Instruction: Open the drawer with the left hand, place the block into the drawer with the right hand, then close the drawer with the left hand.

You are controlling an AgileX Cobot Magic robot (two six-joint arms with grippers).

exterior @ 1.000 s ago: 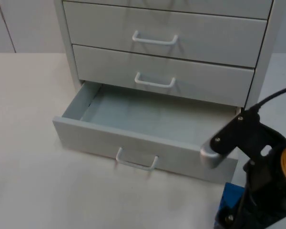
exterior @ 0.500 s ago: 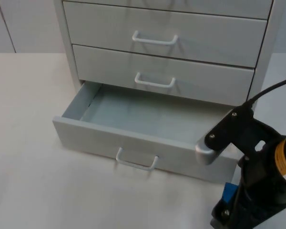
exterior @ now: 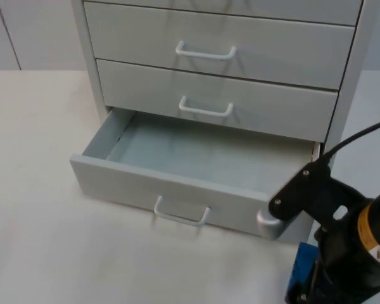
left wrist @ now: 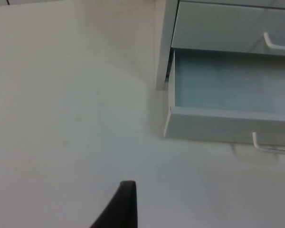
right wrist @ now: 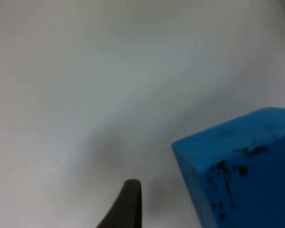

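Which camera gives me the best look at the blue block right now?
The right wrist view: the blue block looms close, showing its top face, a speckled side and an edge against the white table. The top view shows a blue sliver behind the right arm. The left wrist view faces the open drawer.

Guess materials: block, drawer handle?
Block: looks like foam or painted wood, matte blue, scuffed with dark specks; can't tell which. Handle: looks like white-coated metal wire, thin bent loop on the drawer front.

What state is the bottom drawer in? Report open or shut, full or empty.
Open and empty. The bottom drawer is pulled out from the cabinet, its bare floor showing. The blue block is outside, on the table.
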